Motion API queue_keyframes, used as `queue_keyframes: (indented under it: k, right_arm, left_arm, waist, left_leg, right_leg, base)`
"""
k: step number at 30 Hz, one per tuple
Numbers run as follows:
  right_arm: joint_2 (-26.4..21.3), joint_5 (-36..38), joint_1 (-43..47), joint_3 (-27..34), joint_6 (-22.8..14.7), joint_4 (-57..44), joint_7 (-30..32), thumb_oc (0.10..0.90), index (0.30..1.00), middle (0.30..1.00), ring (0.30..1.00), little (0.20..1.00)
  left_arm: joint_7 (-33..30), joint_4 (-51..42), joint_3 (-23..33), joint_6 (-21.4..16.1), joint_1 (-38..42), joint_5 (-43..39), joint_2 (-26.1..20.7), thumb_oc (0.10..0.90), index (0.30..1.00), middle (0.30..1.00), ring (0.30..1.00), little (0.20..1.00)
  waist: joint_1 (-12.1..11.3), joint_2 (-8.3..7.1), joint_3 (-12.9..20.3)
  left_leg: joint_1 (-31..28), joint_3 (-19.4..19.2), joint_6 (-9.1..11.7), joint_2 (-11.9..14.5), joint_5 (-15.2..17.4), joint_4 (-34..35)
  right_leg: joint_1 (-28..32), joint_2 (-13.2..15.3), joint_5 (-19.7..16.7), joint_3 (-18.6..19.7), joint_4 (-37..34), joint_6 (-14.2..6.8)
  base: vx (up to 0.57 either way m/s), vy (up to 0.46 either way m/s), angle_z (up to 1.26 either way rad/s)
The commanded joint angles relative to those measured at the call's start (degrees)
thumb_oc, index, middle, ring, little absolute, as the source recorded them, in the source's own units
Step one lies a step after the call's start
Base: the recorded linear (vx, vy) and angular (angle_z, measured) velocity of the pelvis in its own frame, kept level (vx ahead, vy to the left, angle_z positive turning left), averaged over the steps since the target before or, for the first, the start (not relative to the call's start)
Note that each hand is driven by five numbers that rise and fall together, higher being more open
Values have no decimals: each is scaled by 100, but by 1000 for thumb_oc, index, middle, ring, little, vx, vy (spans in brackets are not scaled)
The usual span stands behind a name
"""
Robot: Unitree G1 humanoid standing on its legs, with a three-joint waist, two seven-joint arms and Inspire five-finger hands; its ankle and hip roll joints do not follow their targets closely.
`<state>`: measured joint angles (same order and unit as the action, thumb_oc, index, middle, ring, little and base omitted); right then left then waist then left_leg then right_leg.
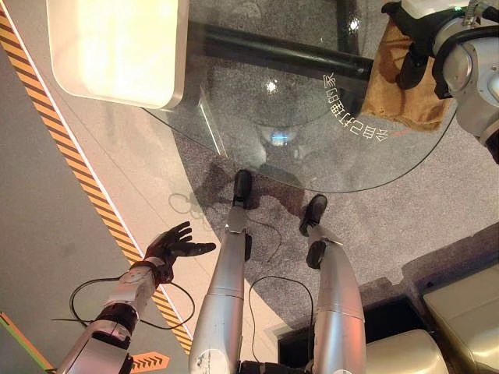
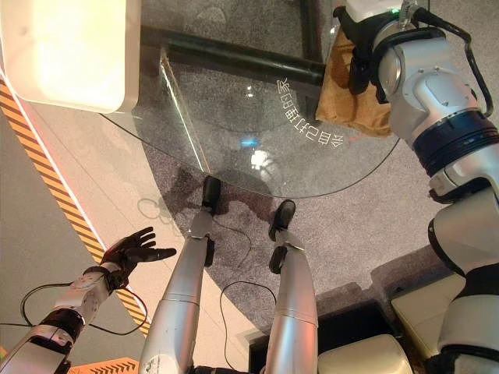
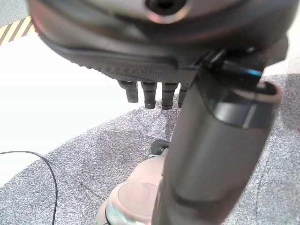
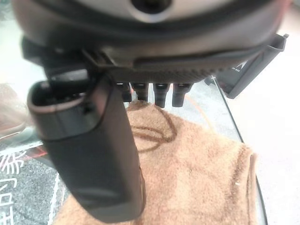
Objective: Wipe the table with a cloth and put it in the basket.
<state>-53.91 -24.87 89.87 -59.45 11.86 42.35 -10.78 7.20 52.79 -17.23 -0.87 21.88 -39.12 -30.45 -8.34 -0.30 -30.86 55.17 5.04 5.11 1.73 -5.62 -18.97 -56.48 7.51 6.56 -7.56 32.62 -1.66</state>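
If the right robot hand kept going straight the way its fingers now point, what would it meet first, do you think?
Most likely the brown cloth lying on the glass table: the right robot hand has its fingers straight, aimed down at it. How much gap remains is unclear.

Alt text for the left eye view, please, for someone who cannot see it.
The robot's right hand rests on a brown cloth lying near the right edge of a round glass table. The left hand hangs open over the floor at lower left, beside a yellow-and-black striped line; a pale rounded basket sits at the table's far left.
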Motion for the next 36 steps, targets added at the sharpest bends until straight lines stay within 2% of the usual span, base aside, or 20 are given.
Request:
queue_keyframes:
  k: [1, 9, 36]
  right_arm:
    - [-610, -319, 281, -443, 31, -10, -114, 100, 300, 300, 300, 200]
    - [-664, -305, 233, -458, 10, -59, -116, 100, 300, 300, 300, 200]
    - [-616, -264, 168, -445, -47, -40, -121, 100, 300, 300, 300, 200]
  left_arm:
    - [62, 43, 160, 67, -649, 121, -334, 800, 900, 900, 900, 900]
    - [91, 70, 176, 38, -657, 147, -340, 800, 900, 900, 900, 900]
    - [128, 86, 144, 68, -585, 145, -362, 800, 900, 900, 900, 900]
  waist:
    - [2, 14, 106]
    - [13, -13, 106]
    - [18, 38, 106]
  left_leg:
    - [-113, 212, -324, -356, 292, -170]
    - [-115, 212, -334, -354, 289, -152]
    - [-97, 165, -344, -366, 272, -109]
  right_leg:
    - [301, -313, -538, -311, -776, 26]
    - [308, -325, -547, -327, -797, 29]
    - [268, -296, -580, -334, -842, 14]
  base:
    - [0, 0, 0]
    - [0, 0, 0]
    - [0, 0, 0]
